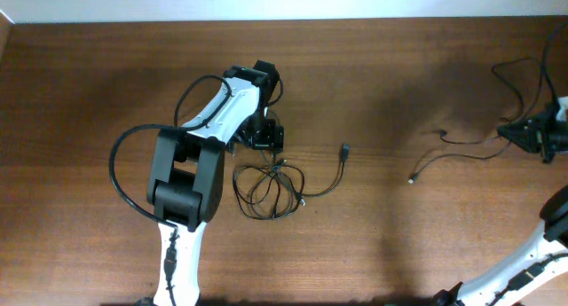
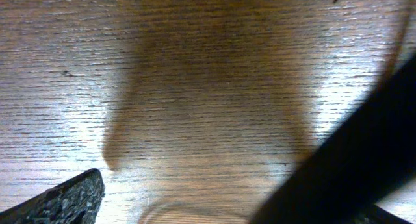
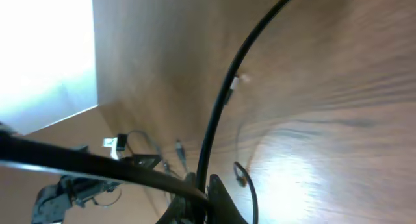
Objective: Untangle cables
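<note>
A tangle of thin black cables (image 1: 266, 189) lies in loose loops at the table's middle, one strand running out to a plug (image 1: 344, 151) on the right. My left gripper (image 1: 264, 139) hovers just behind the tangle. It is open, and its fingers (image 2: 65, 201) frame bare wood in the left wrist view. At the far right, my right gripper (image 1: 510, 131) is shut on a separate black cable (image 1: 461, 145), whose plug end (image 1: 413, 177) rests on the table. In the right wrist view this cable (image 3: 221, 100) rises from between the closed fingers (image 3: 224, 201).
The wooden table (image 1: 399, 235) reaches a white wall along the back edge. The left arm's thick cable (image 1: 124, 155) loops out to the left of the arm. Another dark cable (image 3: 78, 160) crosses the right wrist view. More of the held cable curls up near the right edge (image 1: 515, 80).
</note>
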`<action>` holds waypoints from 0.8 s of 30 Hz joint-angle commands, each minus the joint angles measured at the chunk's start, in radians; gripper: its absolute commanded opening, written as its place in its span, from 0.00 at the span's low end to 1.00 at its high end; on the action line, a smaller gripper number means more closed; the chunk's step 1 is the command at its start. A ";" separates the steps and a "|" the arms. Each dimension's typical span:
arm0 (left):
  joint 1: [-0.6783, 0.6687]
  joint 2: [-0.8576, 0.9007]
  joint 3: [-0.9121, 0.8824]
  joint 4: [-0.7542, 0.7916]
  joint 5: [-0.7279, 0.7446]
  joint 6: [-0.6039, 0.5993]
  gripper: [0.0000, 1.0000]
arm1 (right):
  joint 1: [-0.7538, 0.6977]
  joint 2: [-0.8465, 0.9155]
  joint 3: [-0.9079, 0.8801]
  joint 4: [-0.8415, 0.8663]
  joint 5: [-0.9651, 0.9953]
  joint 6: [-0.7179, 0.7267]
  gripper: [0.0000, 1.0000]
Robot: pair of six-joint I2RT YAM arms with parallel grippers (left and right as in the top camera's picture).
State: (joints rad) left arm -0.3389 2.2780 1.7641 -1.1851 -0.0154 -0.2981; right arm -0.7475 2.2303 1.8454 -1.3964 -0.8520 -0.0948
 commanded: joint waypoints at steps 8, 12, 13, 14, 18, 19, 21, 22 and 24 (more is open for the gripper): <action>0.003 0.000 -0.010 0.005 -0.015 0.000 0.99 | -0.005 0.002 -0.003 0.018 0.370 0.159 0.89; 0.003 0.000 -0.010 0.005 -0.015 0.000 0.99 | -0.002 0.002 -0.003 0.019 0.426 0.182 0.99; 0.003 0.000 -0.010 0.005 -0.015 0.000 0.99 | 0.003 0.002 -0.003 0.019 0.452 0.190 0.98; 0.003 0.000 -0.010 0.005 -0.015 0.000 0.99 | 0.019 0.002 -0.003 0.019 0.541 0.232 0.98; 0.003 0.000 -0.010 0.005 -0.015 0.000 0.99 | 0.087 0.002 -0.003 0.027 0.687 0.272 0.98; 0.003 0.000 -0.010 0.005 -0.015 0.000 0.99 | 0.113 0.002 -0.003 0.023 0.720 0.283 0.99; 0.003 0.000 -0.010 0.005 -0.015 0.000 0.99 | 0.164 -0.021 -0.003 0.015 0.735 0.294 0.99; 0.003 0.000 -0.010 0.005 -0.015 0.000 0.99 | 0.187 -0.048 -0.003 0.015 0.748 0.295 0.99; 0.003 0.000 -0.010 0.005 -0.015 0.000 0.99 | 0.230 -0.117 -0.003 0.015 0.806 0.295 0.99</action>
State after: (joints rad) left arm -0.3389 2.2780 1.7641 -1.1851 -0.0154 -0.2981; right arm -0.5663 2.2234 1.8450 -1.3800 -0.1318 0.1848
